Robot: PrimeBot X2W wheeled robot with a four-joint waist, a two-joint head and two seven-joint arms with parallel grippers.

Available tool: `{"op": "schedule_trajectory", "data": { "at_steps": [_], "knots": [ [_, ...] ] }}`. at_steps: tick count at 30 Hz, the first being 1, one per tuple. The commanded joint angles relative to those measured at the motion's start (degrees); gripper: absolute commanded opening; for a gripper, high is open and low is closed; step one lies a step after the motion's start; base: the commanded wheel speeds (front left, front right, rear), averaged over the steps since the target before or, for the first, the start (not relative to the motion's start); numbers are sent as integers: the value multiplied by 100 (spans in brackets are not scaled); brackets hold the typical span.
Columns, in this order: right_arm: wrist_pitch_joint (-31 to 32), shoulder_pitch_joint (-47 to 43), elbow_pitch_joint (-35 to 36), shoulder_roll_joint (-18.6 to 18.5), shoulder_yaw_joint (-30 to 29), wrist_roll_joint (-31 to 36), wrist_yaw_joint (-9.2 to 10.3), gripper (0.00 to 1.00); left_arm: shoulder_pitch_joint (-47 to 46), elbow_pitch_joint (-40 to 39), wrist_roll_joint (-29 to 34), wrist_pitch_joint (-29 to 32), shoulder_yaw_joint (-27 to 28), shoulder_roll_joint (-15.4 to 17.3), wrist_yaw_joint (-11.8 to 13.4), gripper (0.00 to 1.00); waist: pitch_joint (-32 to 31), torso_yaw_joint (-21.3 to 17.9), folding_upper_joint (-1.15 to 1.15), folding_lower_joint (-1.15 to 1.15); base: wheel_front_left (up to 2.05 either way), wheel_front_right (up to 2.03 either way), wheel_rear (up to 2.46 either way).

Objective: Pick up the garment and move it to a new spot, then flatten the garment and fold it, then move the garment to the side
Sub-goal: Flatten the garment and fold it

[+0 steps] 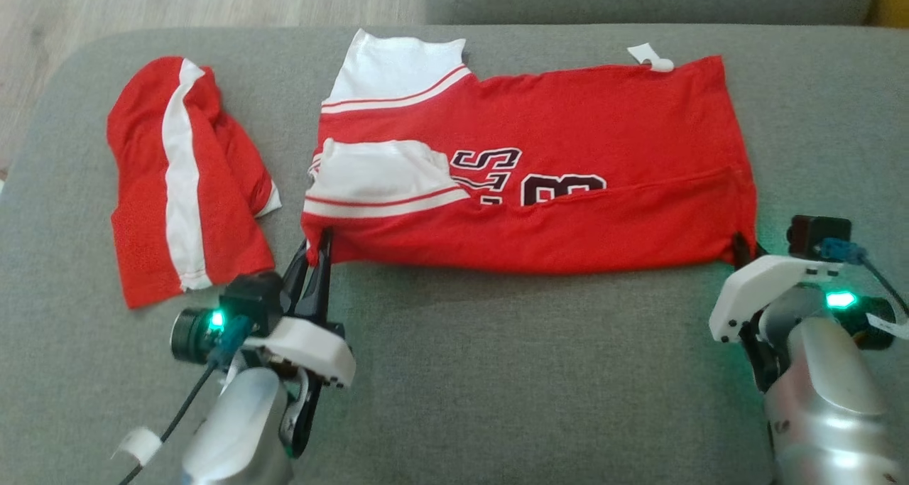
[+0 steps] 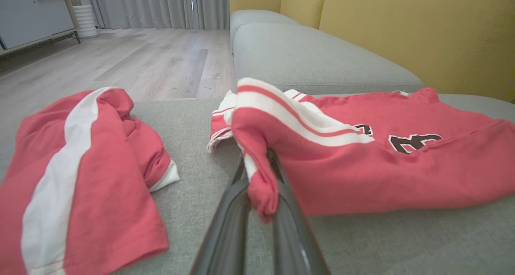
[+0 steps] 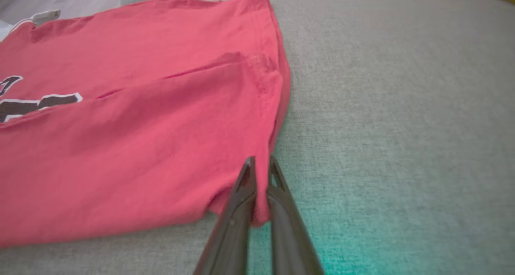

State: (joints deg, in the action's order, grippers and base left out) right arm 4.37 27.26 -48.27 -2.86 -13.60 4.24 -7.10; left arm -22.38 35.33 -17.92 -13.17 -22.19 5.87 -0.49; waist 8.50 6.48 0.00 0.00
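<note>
Jersey (image 1: 603, 137) lies flat across mid-frame, one long fold in, I'd say. Left gripper (image 1: 321, 242) is pinched on its lower-left corner, and right gripper (image 1: 740, 247) is clamped on the lower-right corner. More folding and the move aside look left to do.

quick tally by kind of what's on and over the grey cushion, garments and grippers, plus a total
garments: 2 (numbered red jersey; red garment with a white stripe)
grippers: 2 (left gripper and right gripper, each shut on a near corner of the jersey)
total: 4
</note>
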Motion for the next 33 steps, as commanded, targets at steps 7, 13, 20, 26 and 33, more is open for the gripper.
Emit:
{"op": "schedule_trajectory", "data": {
  "at_steps": [7, 13, 20, 26, 33],
  "knots": [
    [-130, -261, 482, -2, -27, 96, -39, 0, 136, -127, -27, -18, 96, 203, 19, 0, -353, -187, 0, 0, 0, 0, 0],
    [-16, -790, 938, -2, 20, -294, -39, 0, 503, -175, -121, 170, 6, 281, -70, 0, -666, -326, 0, 0, 0, 0, 0],
    [378, -1587, 1831, -2, 306, -635, -39, 0, 986, -611, -170, 524, -134, 420, -108, 0, -943, -405, 0, 0, 0, 0, 0],
    [878, -2406, 3014, -2, 326, -911, -39, 0, 1441, -1230, -203, 956, -252, 552, -25, 0, -1044, -409, 0, 0, 0, 0, 0],
    [1044, -2784, 3637, -2, 222, -1296, -39, 100, 1644, -1544, -240, 1076, -298, 528, 121, 100, -1037, -405, 0, 0, 0, 0, 0]
  ]
}}
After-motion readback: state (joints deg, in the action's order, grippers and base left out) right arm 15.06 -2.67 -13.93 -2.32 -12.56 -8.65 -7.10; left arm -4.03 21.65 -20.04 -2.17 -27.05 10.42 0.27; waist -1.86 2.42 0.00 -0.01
